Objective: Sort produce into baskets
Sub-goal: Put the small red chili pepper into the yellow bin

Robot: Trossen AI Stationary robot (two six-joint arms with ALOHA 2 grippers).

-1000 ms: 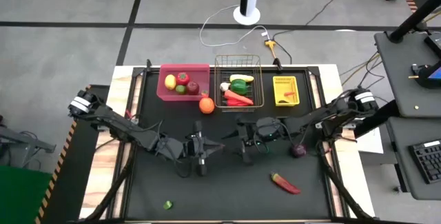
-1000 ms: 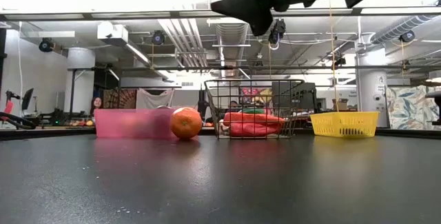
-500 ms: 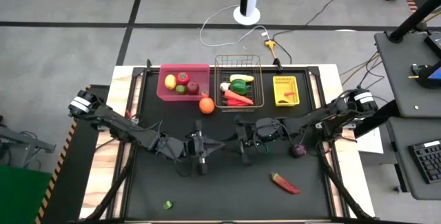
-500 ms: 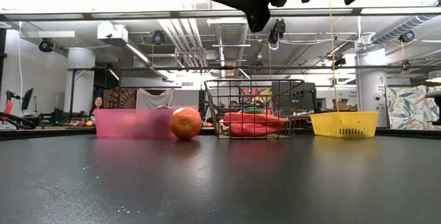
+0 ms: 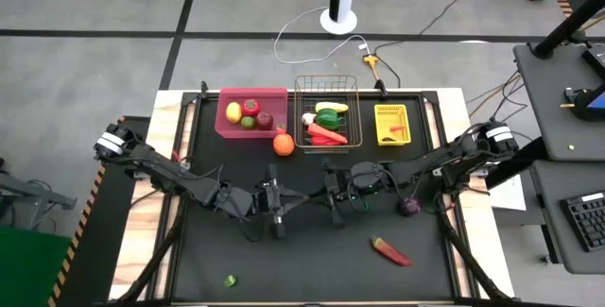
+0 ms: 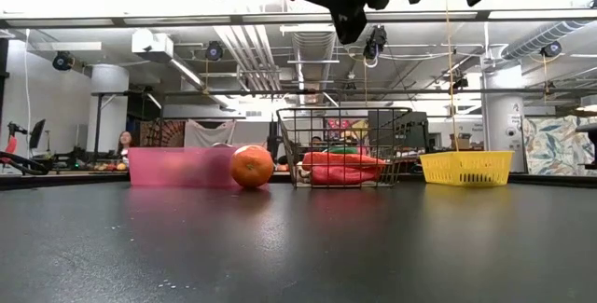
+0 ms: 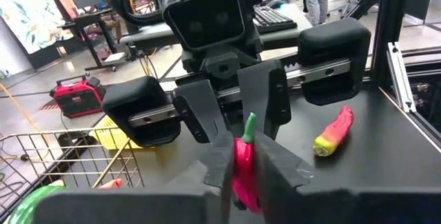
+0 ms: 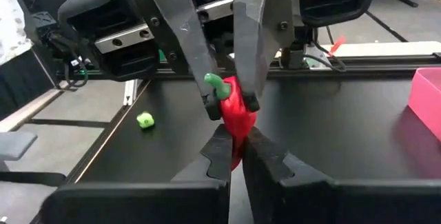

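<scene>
Left gripper [image 7: 244,176] and right gripper [image 8: 234,151] both pinching 1 red chilli [image 8: 234,114] (green stem up) above the black table [image 5: 312,260], facing each other.

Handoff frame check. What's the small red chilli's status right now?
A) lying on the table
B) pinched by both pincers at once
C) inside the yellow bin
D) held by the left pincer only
B: in both wrist views the small red chilli sits between the right pincer fingers and the left pincer fingers together, above the table.
</scene>
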